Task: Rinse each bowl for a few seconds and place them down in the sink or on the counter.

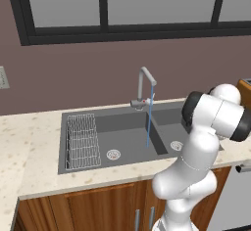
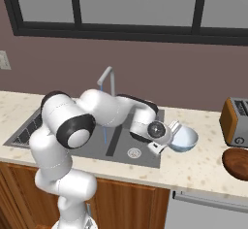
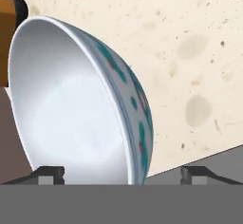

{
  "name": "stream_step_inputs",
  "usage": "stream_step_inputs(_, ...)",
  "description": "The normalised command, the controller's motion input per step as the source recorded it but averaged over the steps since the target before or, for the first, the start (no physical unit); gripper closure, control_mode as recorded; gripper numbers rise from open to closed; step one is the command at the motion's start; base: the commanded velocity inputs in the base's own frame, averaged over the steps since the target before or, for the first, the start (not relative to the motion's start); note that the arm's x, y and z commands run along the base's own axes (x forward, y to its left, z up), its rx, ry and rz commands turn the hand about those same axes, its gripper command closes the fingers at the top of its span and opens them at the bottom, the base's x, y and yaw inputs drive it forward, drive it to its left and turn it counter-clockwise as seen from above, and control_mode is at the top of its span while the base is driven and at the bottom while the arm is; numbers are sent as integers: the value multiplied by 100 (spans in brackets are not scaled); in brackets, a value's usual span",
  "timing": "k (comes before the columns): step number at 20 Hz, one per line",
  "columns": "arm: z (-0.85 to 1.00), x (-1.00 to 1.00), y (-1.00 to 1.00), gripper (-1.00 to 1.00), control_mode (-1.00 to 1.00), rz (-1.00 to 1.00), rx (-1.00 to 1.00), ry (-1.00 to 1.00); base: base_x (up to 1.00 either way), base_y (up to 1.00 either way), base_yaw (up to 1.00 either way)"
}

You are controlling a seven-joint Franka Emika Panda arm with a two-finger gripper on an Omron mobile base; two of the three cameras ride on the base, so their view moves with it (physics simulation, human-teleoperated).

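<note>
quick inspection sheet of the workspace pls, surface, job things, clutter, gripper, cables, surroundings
surface: beige speckled counter around a dark double-basin sink
job's things: one bowl on the counter right of the sink, tilted; a brown wooden bowl further right; tap running into the sink; wire rack in the left basin
clutter: toaster at the right
grippers: gripper open, fingertips either side of the bowl's rim
cables: nothing seen
surroundings: mauve wall, dark-framed window, wooden cabinet fronts

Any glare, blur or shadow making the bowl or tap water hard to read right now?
Right base view: bowl on the counter is sharp, evenly lit, with a soft sheen inside. Hand view: bowl is close, its pattern slightly soft; no glare. Left base view: water stream below the tap is thin but distinct.
</note>
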Motion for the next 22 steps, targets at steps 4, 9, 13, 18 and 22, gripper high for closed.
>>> stream_step_inputs(4,22,-12,0,-100,-100,0,0,-5,0,0,0)
stream_step_inputs(9,27,-17,-4,-100,-100,-2,0,-1,0,0,0)
stream_step_inputs(13,30,-18,-6,-100,-100,-8,0,4,0,0,0)
stream_step_inputs(18,39,-9,0,-100,-100,-8,0,8,0,0,0)
stream_step_inputs(22,59,0,2,-100,-100,-6,-1,3,0,0,0)
